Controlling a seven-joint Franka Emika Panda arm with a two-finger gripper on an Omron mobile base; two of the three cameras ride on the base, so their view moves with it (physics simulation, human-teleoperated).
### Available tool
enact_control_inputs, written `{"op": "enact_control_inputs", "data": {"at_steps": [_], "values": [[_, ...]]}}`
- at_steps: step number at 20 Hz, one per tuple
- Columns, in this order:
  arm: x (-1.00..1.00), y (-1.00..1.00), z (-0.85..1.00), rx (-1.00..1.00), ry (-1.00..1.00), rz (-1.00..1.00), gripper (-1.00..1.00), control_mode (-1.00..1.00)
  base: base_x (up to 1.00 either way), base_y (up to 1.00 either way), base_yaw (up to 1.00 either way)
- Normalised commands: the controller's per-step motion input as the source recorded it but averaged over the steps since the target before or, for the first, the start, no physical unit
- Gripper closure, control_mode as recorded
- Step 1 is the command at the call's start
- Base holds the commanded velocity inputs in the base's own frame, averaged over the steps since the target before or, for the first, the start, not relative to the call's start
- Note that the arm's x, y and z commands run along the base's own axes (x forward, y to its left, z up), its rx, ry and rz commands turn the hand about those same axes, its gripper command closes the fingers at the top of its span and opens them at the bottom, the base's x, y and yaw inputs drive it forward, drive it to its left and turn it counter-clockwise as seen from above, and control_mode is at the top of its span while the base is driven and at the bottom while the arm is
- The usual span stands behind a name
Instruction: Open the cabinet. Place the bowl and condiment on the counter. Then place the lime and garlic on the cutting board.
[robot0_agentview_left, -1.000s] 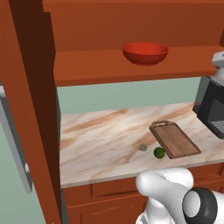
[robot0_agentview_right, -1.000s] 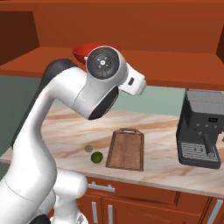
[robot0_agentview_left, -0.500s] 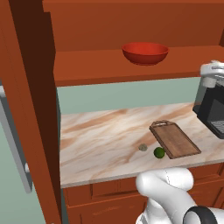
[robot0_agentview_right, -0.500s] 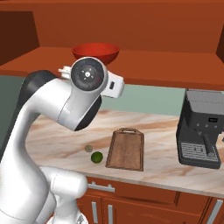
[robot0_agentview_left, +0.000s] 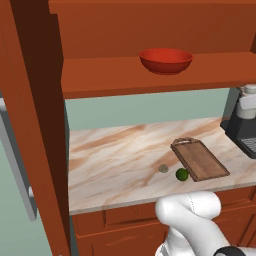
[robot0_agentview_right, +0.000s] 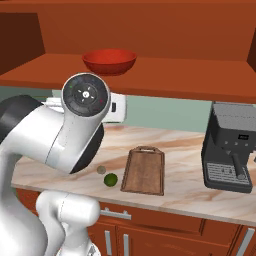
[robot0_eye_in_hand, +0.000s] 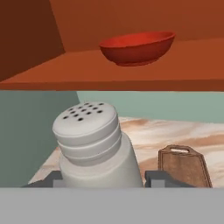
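The gripper (robot0_eye_in_hand: 101, 178) is clasping the condiment (robot0_eye_in_hand: 95, 146) between its fingers, the shaker sitting upright with its perforated cap up and slightly tilted, held in the air above the counter (robot0_agentview_left: 115, 160) and below the open cabinet (robot0_agentview_left: 150, 75) shelf. The bowl (robot0_agentview_left: 165, 60) is resting on that shelf, well apart from the shaker. On the counter, the lime (robot0_agentview_left: 182, 174) is lying just beside the near long edge of the cutting board (robot0_agentview_left: 200, 159), with the garlic (robot0_agentview_left: 163, 168) near the lime on its far side from the board, and a dark coffee machine (robot0_agentview_right: 233, 152) is standing at the right end.
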Motion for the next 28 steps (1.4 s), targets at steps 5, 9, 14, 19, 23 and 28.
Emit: {"op": "enact_control_inputs", "data": {"at_steps": [5,9,14,19,23,28], "values": [[-0.18,0.37,-0.32,-0.13,0.0,0.15,1.0,-1.0,0.0,0.0,0.0],[0.0,0.39,-0.52,-0.1,0.0,0.09,1.0,-1.0,0.0,0.0,0.0],[0.0,0.33,-0.61,-0.01,0.0,0.11,1.0,-1.0,0.0,0.0,0.0],[0.0,0.38,-0.59,0.0,-0.01,0.09,1.0,-1.0,0.0,0.0,0.0],[0.0,0.37,-0.53,0.0,-0.05,0.02,1.0,-1.0,0.0,0.0,0.0],[0.04,0.26,-0.27,0.02,-0.05,0.02,1.0,-1.0,0.0,0.0,0.0]]}}
